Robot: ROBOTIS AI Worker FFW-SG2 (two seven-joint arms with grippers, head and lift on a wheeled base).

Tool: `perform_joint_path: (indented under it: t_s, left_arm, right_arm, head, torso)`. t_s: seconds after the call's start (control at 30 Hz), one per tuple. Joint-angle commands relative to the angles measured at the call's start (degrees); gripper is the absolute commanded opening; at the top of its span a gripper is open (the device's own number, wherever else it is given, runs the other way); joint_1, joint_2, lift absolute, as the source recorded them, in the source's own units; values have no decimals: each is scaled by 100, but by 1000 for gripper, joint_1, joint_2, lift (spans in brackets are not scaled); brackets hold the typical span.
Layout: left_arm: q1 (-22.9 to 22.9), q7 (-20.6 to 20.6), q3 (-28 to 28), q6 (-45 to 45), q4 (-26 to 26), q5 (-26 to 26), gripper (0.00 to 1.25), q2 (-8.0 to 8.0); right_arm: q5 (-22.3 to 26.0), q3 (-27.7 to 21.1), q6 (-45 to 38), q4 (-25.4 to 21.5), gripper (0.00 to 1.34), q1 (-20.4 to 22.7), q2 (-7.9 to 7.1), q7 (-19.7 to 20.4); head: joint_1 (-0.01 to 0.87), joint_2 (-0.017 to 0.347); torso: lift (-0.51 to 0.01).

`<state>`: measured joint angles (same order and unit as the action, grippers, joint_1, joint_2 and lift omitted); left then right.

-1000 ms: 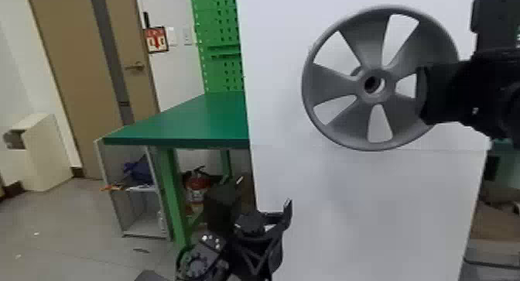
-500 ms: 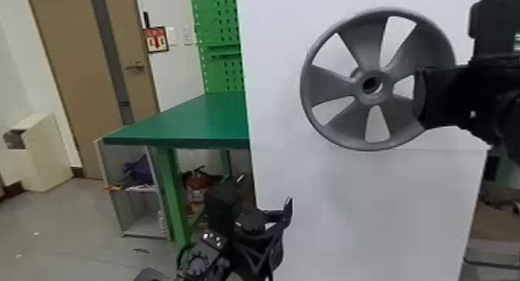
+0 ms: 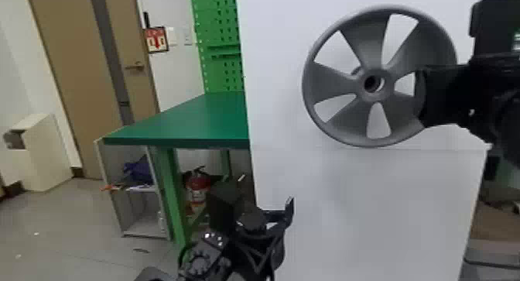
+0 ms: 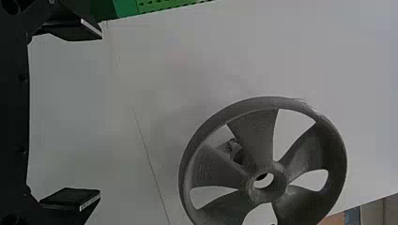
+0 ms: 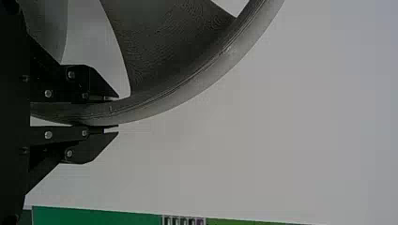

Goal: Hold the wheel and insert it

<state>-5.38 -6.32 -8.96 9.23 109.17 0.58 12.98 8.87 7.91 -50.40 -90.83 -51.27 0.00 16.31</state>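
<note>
Find the wheel [image 3: 334,82] upright, with its rim [image 5: 164,103] between the right gripper's [image 5: 118,112] fingers: nearly closed, nipped across the rim's thickness, one finger inside by a spoke gap, one outside. Judge as a fair pinch, but only at the edge; expect twist under any push.

Note the hub [image 3: 376,97] well out past the right fingertips, towards the robot's left. Behind the spokes, beyond the left fingertips, see a stub [image 4: 234,149]; cannot tell whether part of the wheel or a mount. Settle that first. Then line up hub with mount, feed slowly along the bore's axis, without levering on the rim.

Note the left gripper [image 4: 100,114] spread wide, gripping nothing, apart from the wheel. Perhaps use for steadying the rim opposite the right fingers, or pressing near the hub.

Past both sets of fingertips, see the white panel [image 3: 348,222]; avoid scraping the rim there. Farther off, beyond the left fingers, note the bench [image 3: 193,117].
</note>
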Motion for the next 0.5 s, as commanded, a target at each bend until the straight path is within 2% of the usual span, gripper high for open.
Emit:
perform_joint_path:
  t_s: [0.0, 0.47]
  left_arm:
    - [-25, -1, -9, 0, -1, 4, 1147, 11]
    - [-43, 8, -27, 0, -9, 12, 1147, 29]
  right_arm:
    - [-17, 53, 65, 109, 144, -85, 5, -14]
    - [-53, 88, 197, 487, 144, -243, 5, -49]
  head:
    - [344, 325]
    - [344, 325]
  torso:
    - [-443]
    - [-443]
